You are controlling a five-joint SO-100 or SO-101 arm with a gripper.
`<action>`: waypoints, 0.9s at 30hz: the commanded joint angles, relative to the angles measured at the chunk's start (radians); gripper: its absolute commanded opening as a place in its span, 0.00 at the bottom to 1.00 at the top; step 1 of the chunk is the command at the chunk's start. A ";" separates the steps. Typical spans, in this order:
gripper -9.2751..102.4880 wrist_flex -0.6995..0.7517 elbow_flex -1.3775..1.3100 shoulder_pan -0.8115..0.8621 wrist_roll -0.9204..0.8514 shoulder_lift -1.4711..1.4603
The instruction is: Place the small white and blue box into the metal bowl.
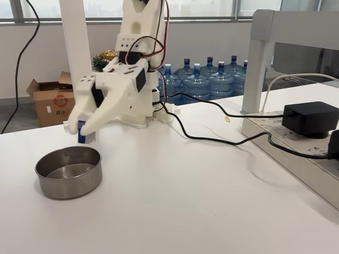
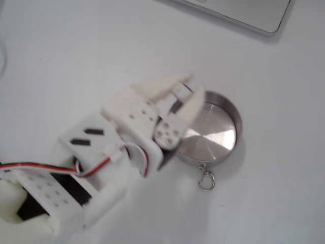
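The metal bowl stands at the left of the white table, empty, its shiny bottom showing. Just above its far rim hangs the small white and blue box, upright, with my white gripper shut on it. In the fixed view from above, the two white fingers reach over the upper left rim of the bowl. The box shows as a small white piece between them. My gripper points toward the bowl's inside.
A black cable runs across the table to a black adapter on a power strip at the right. A key ring lies by the bowl. Water bottles and a cardboard box stand behind the table.
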 commanded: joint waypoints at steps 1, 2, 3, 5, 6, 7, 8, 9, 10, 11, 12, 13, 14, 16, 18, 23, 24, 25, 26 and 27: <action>0.06 0.000 -0.009 0.048 -0.006 0.009; 0.06 -0.002 -0.011 0.048 -0.008 -0.005; 0.07 -0.014 -0.011 0.041 -0.008 -0.025; 0.11 -0.014 -0.008 0.028 -0.008 -0.041; 0.14 -0.014 -0.005 0.003 -0.008 -0.044; 0.18 -0.014 0.000 -0.018 -0.008 -0.043; 0.20 -0.014 0.002 -0.034 -0.006 -0.043; 0.21 -0.014 0.002 -0.044 -0.006 -0.043; 0.21 -0.014 0.002 -0.055 -0.006 -0.043; 0.22 -0.014 0.002 -0.069 -0.006 -0.043; 0.22 -0.014 0.002 -0.080 -0.006 -0.043; 0.22 -0.014 0.002 -0.087 -0.006 -0.043; 0.22 -0.014 0.003 -0.089 -0.006 -0.037; 0.22 -0.014 0.011 -0.101 -0.008 -0.029; 0.21 -0.015 0.021 -0.121 -0.012 -0.018; 0.10 0.000 0.095 -0.258 -0.239 0.169; 0.05 0.000 0.109 -0.285 -0.308 0.196; 0.04 -0.005 0.127 -0.327 -0.379 0.227; 0.04 -0.006 0.146 -0.373 -0.451 0.264; 0.05 0.000 0.158 -0.417 -0.532 0.302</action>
